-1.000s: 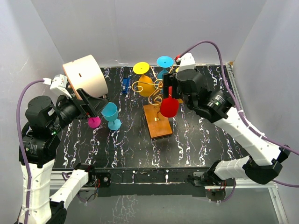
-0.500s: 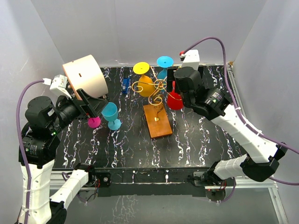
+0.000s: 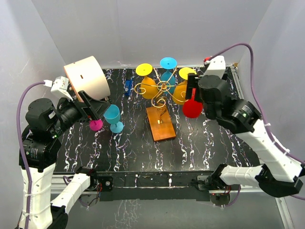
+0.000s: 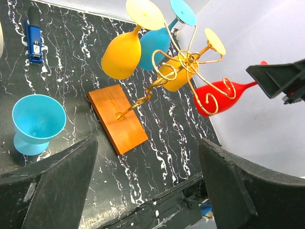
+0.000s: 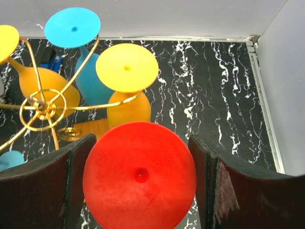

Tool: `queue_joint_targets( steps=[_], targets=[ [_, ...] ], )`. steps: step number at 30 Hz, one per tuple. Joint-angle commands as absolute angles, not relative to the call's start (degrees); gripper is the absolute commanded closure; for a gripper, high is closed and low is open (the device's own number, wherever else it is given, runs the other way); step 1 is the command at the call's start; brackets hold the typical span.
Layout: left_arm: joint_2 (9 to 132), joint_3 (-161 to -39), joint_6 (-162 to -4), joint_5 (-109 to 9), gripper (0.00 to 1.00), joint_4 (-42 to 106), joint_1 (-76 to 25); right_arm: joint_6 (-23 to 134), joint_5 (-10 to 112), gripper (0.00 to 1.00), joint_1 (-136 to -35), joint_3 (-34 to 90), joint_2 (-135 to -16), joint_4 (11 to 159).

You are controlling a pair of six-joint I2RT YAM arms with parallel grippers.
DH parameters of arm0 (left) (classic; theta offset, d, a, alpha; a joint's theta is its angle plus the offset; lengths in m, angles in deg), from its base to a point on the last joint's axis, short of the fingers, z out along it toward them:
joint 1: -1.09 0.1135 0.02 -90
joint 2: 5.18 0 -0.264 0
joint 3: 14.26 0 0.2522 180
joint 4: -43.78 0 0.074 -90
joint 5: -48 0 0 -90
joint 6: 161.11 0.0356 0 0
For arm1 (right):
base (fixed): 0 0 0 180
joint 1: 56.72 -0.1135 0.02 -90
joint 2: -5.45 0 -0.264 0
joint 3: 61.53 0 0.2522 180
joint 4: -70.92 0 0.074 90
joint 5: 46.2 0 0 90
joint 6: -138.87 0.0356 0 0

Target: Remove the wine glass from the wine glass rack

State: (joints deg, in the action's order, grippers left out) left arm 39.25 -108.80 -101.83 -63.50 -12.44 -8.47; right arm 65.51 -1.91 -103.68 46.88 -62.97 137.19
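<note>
The wine glass rack [image 3: 159, 93] is a gold wire stand on an orange-brown wooden base [image 3: 161, 123] at the table's middle; it also shows in the left wrist view [image 4: 188, 62]. A yellow glass [image 3: 148, 87], a blue glass [image 3: 167, 76] and an orange-yellow glass [image 3: 180, 93] hang on it. My right gripper [image 3: 192, 95] is shut on a red wine glass [image 3: 193, 109] and holds it just right of the rack, clear of the arms. In the right wrist view the red foot [image 5: 139, 181] sits between the fingers [image 5: 38, 191]. My left gripper [image 3: 97, 109] is open and empty at the left.
A blue cup [image 3: 113, 118] stands upright left of the rack, next to a pink disc [image 3: 96, 125]. A small blue object [image 3: 127, 87] lies at the back. A tan cylinder [image 3: 87, 78] sits above my left arm. White walls close in the table.
My right gripper has carried the red glass from close beside the rack's stem out to the right, off the gold arms. The left arm has not moved.
</note>
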Motion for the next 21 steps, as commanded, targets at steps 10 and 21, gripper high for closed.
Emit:
queue_joint_targets(
  steps=[10,21],
  targets=[
    [38.79,-99.92,-110.88,-77.87,0.13,5.16,-8.64,75.68,29.91,0.39,-103.56,36.37,-46.26,133.59],
    [33.69,-87.82,-126.11,-92.44,0.14,34.07,-8.66,96.93,53.67,0.40,-103.56,18.12,-37.52,91.93]
  ],
)
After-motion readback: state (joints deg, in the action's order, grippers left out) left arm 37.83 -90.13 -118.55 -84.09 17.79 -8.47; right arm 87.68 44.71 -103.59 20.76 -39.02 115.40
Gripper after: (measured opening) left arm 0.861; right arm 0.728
